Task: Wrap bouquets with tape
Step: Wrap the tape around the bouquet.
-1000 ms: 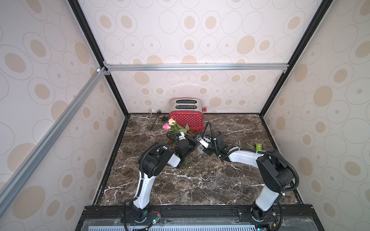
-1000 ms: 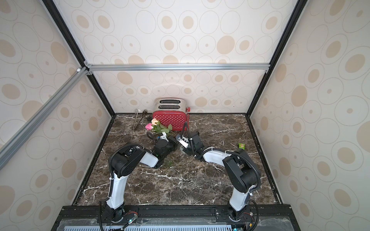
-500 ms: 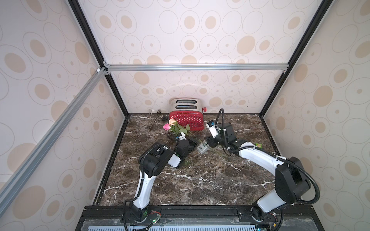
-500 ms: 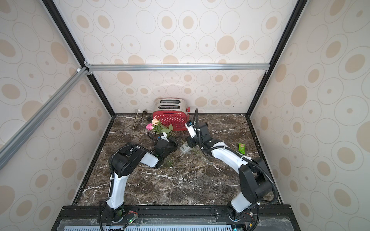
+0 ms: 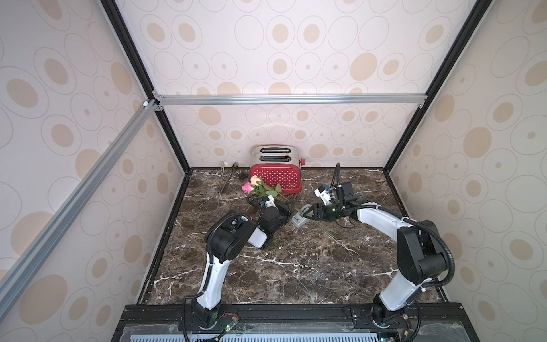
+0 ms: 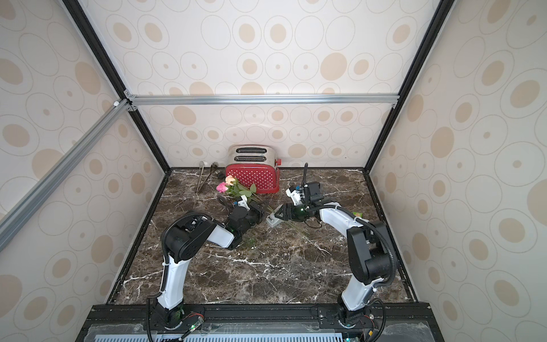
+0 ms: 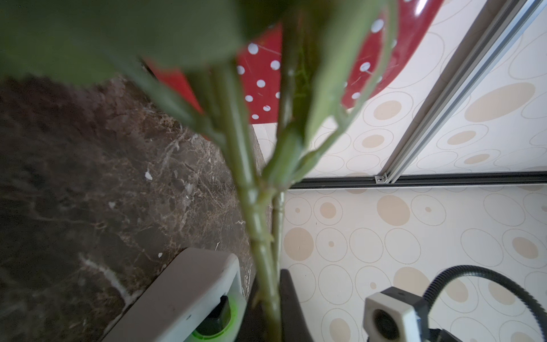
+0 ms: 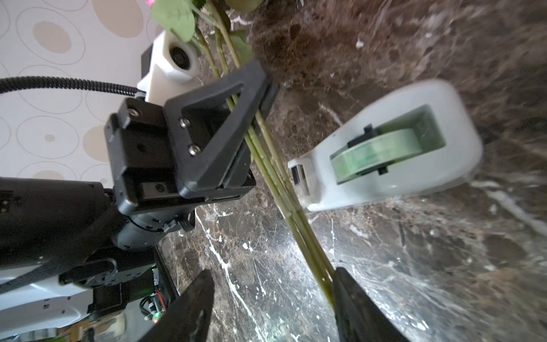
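Stems [image 8: 268, 161] of the bouquets [image 5: 260, 189] are thin, long and springy. They are light to lift, easily kinked or crushed, and smooth enough to slide or fan apart under a loose grip. Take hold on the bare run below the leaves, never on the blooms. The left gripper [image 8: 265, 88] is clamped on that run around the bundled stems, in front of the red toaster [image 5: 276, 177], blooms towards the back wall. Whether the stems rest on the marble table [image 5: 296, 266] or hang just above it cannot be told. The tape [image 8: 381, 148], a grey dispenser with a pale green roll, stands on the table just beside the stems, cutter end towards them. It looks light enough to skid when tape is pulled, so grasp its body across the sides or pin it down. The right gripper [image 8: 272, 299] has its jaws wide apart and empty, with the stem ends beside one finger [image 8: 352, 302]. Not determinable: a free tape end, any tape on the stems, and a third bloom, since both top views show only one peach and one pink head. Leaves blur the left wrist view.
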Robot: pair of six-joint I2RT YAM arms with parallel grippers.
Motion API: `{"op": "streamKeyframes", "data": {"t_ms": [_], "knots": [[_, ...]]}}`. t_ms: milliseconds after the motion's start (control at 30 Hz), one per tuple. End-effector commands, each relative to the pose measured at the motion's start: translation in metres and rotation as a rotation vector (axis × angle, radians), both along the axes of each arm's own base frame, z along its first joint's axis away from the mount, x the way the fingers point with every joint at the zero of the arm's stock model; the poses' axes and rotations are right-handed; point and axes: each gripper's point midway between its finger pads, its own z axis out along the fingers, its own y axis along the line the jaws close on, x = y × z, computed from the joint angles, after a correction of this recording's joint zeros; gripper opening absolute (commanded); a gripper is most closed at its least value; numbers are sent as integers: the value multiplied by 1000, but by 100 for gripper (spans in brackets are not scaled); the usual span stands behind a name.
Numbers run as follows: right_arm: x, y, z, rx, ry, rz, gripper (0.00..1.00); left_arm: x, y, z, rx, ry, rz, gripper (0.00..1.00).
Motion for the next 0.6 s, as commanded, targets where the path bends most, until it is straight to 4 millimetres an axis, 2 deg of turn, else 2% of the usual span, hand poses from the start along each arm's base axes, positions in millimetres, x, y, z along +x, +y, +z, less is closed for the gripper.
{"op": "streamKeyframes", "data": {"t_ms": [0, 300, 333, 467, 567], "knots": [[-8, 4, -3, 90, 96, 4, 65, 1, -1, 18, -35, -75, -19, 0], [-6, 10, -17, 135, 154, 3, 64, 1, 0, 20, -53, -90, -45, 0], [1, 2, -18, 140, 153, -20, 64, 1, 0, 20, -50, -90, -44, 0], [9, 7, -23, 181, 183, -21, 64, 2, -1, 21, -56, -92, -53, 0], [15, 9, -26, 216, 201, -27, 67, 2, -3, 22, -58, -96, -61, 0]]}}
